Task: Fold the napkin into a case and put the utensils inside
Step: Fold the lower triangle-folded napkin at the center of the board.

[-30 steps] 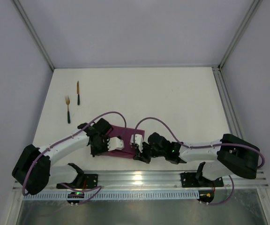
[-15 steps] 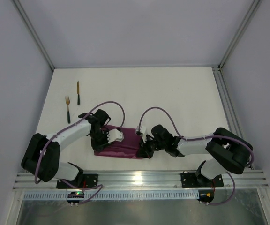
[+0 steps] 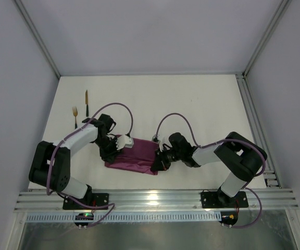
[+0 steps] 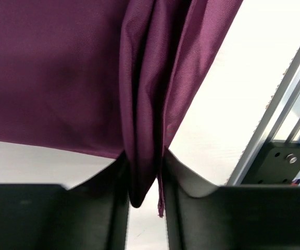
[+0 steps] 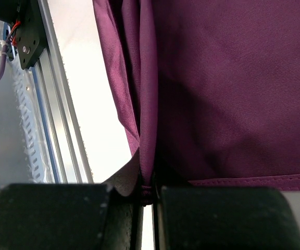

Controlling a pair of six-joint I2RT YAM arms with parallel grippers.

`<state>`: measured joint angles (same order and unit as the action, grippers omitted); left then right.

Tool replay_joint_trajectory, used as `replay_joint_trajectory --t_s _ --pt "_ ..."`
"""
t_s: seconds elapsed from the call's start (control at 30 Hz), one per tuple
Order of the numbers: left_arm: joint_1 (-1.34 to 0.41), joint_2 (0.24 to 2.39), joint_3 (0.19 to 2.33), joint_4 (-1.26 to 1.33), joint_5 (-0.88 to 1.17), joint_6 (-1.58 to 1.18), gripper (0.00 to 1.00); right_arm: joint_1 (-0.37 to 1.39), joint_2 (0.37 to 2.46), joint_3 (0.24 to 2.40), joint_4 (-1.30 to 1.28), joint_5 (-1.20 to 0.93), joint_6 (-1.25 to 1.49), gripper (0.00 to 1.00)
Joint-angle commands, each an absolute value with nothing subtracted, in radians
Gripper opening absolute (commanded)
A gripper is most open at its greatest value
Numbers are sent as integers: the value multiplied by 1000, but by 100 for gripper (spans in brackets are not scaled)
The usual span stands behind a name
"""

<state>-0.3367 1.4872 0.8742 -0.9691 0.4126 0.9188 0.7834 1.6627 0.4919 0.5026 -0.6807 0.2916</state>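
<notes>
Folding was only partway: the soft magenta-purple cloth napkin (image 3: pixel 134 156) lay between the tools, one end clamped in the right gripper (image 5: pixel 147 182), a loose pleat between the left gripper's (image 4: pixel 146 166) parted jaws, the small gold fork (image 3: pixel 75 112) and gold knife (image 3: pixel 87 101) lying beyond it, not yet tucked in.

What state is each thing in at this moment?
napkin, folded over, flat on the table
fork, lying loose, outside the napkin
knife, lying loose beside the fork
left gripper, jaws parted around a napkin fold, grip unclear
right gripper, shut on a napkin fold
</notes>
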Motion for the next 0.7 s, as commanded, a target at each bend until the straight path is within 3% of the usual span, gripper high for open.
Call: replay_joint_trajectory --t_s 0.0,0.07,0.13,0.23,0.27,0.33,0.5,0.67 --pt "-313 1499 893 -982 479 940 21 778 1669 508 528 -693 302 4" --pt "-295 1497 899 -971 485 925 5 778 1666 508 509 -684 295 4" --pt "-282 1496 908 -971 500 916 0 778 1655 514 489 -670 279 6" --pt "-276 1485 904 -951 502 887 0 776 1635 526 456 -667 272 20" --pt "-275 1482 902 -943 502 879 0 776 1629 532 436 -667 267 35" --pt "-275 1479 899 -936 502 867 0 778 1605 549 379 -652 255 48" --pt "-275 1476 893 -931 495 864 0 776 1467 593 224 -575 226 66" --pt "-275 1476 893 -930 502 861 0 773 1365 687 8 -528 170 71"
